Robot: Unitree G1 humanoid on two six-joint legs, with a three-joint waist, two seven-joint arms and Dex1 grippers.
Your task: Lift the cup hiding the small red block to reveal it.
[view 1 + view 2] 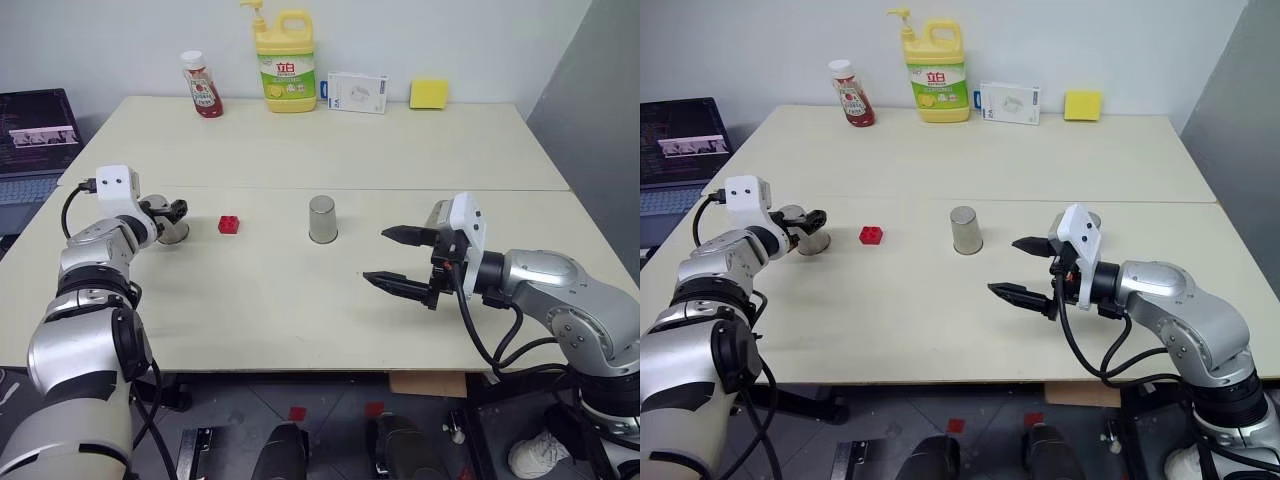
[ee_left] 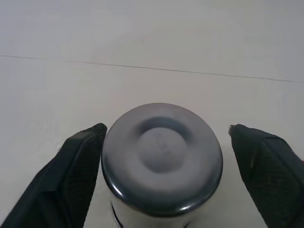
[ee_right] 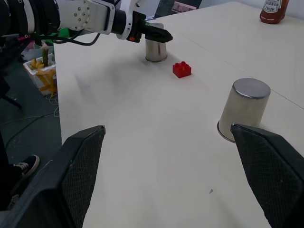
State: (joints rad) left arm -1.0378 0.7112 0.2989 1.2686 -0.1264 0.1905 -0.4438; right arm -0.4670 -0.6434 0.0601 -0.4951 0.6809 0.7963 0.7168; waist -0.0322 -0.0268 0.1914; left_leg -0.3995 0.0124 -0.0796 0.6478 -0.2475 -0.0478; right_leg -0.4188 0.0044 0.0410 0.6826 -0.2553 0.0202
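Red block: the small red block (image 1: 229, 224) lies uncovered on the desk (image 1: 300, 300), towards its left edge, in the open.
Lifted cup: an upturned steel cup (image 1: 173, 231) stands just beside the block, on the side nearer the left edge; judging by that, it is the one that hid it.
Left hand: the left gripper (image 2: 164, 164) straddles this cup, its black fingers (image 2: 76, 166) parted wider than the cup, one near the wall, the other clear of it; it grips nothing.
Right hand: the right gripper (image 1: 400, 258) hovers over the front of the desk, spread wide and empty.
Middle cup: a second upturned cup (image 1: 322, 219) stands mid-desk, apart from both arms.
Back edge: ketchup bottle (image 1: 202, 86), yellow detergent bottle (image 1: 286, 62), white box (image 1: 357, 92) and yellow sponge (image 1: 428, 94).
Handling: the cup looks light, rigid and slick; a firm pinch across the tapered wall, about halfway up, should serve best.
Progress: block revealed; task appears done.
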